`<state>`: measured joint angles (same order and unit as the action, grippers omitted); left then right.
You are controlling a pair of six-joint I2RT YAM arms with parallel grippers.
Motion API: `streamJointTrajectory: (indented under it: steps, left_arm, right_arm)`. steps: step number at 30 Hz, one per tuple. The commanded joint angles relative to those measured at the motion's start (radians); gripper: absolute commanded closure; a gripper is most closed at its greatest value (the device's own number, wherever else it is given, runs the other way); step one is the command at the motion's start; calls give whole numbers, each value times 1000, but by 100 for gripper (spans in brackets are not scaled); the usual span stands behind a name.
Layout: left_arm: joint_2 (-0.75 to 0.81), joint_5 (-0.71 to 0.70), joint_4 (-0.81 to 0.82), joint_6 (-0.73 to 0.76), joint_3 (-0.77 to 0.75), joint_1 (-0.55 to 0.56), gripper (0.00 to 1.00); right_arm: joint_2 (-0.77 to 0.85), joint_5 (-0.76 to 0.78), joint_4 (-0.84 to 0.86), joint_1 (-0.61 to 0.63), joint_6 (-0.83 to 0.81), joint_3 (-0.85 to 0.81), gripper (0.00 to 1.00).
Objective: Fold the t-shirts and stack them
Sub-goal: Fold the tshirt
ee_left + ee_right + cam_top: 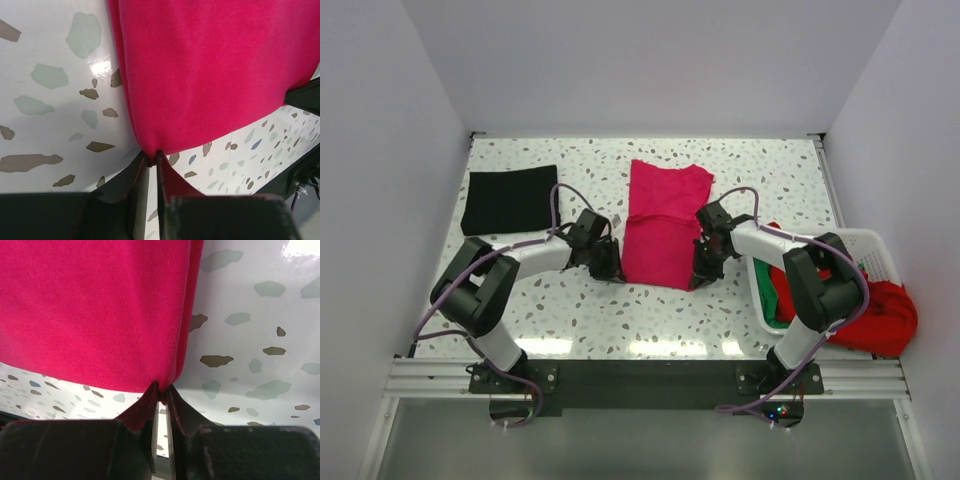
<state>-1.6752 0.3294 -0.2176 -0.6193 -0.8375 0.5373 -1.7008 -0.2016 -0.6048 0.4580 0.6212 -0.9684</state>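
Note:
A magenta-pink t-shirt (661, 224) lies folded into a long strip in the middle of the table. My left gripper (613, 270) is shut on its near left corner; in the left wrist view the cloth (210, 70) is pinched between the fingertips (152, 153). My right gripper (701, 275) is shut on the near right corner, and the right wrist view shows the shirt (95, 310) pinched at the tips (161, 391). A folded black t-shirt (510, 199) lies flat at the far left. Red (885, 318) and green (778, 302) t-shirts sit in the basket.
A white lattice basket (873, 246) stands at the right edge of the speckled table (580, 315), with red cloth spilling over its outer side. White walls enclose the table on three sides.

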Motion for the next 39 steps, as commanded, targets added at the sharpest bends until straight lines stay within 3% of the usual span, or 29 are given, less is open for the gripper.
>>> streamJointTrajectory:
  steps: [1, 4, 6, 13, 27, 39]
  left_arm:
    - [-35, -50, -17, 6, -9, 23, 90]
    - [-41, -73, -31, 9, -11, 30, 100]
    - [-40, -104, -57, 7, -12, 30, 100]
    - [49, -173, -98, -5, 18, 30, 100]
    - [136, -128, -111, -22, 17, 47, 100]
    - [324, -125, -362, 18, -29, 49, 100]
  right_arm:
    - [-5, 13, -15, 4, -20, -15, 88]
    - [6, 14, -18, 4, -18, -12, 96]
    - [12, 22, -30, 4, -18, -12, 100]
    - [73, 74, -96, 2, -6, -6, 100]
    - [110, 85, -156, 2, -15, -23, 100]
    - [345, 99, -335, 22, 31, 17, 100]
